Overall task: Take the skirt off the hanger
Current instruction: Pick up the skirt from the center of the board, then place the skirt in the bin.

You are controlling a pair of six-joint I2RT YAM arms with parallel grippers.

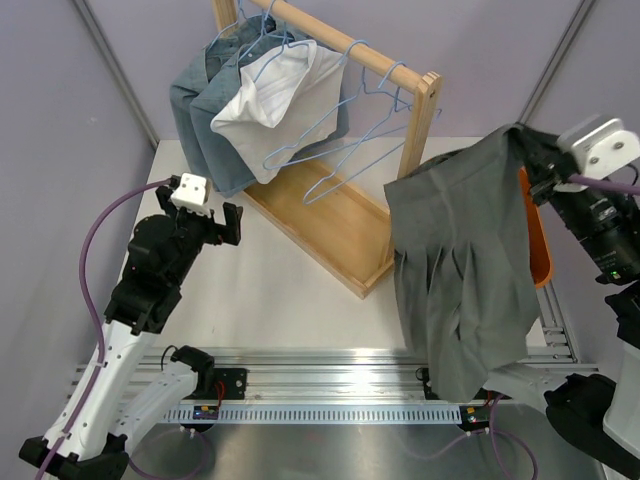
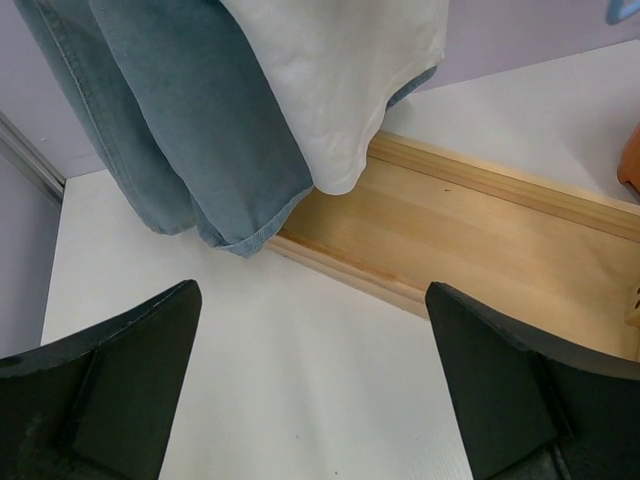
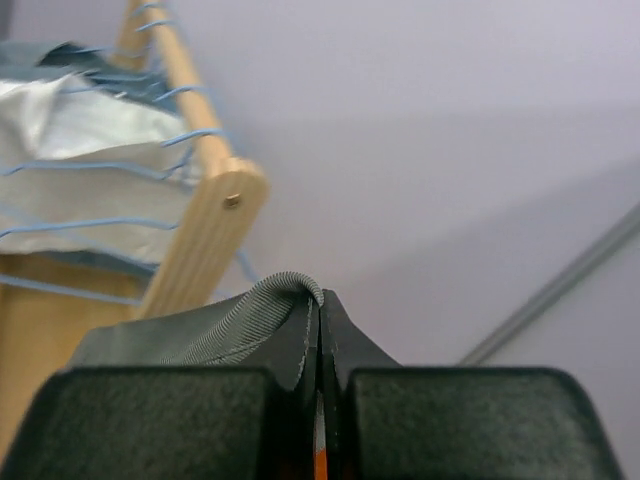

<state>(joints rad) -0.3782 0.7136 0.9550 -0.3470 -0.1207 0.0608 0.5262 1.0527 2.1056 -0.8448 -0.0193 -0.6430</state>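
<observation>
Grey skirt [image 1: 460, 270] hanging right of wooden rack [image 1: 335, 225], clenched in right gripper [image 3: 320, 325], left gripper [image 2: 312, 300] released, left of rack

The two arms look the same. The left arm [image 1: 110, 370] has a smooth white lower link that gives way to bulky black joint housings higher up. A boxy white camera block [image 1: 190, 191] with small dark holes sits at its wrist, and a purple cable [image 1: 97, 232] loops alongside. The right arm [image 1: 605, 245] is the same black, with its own white block [image 1: 606, 146] and purple lead [image 1: 612, 184]. The left gripper [image 2: 312, 292] and right gripper [image 3: 320, 300] carry matt black, wedge-shaped fingers [image 2: 110, 390].
</observation>
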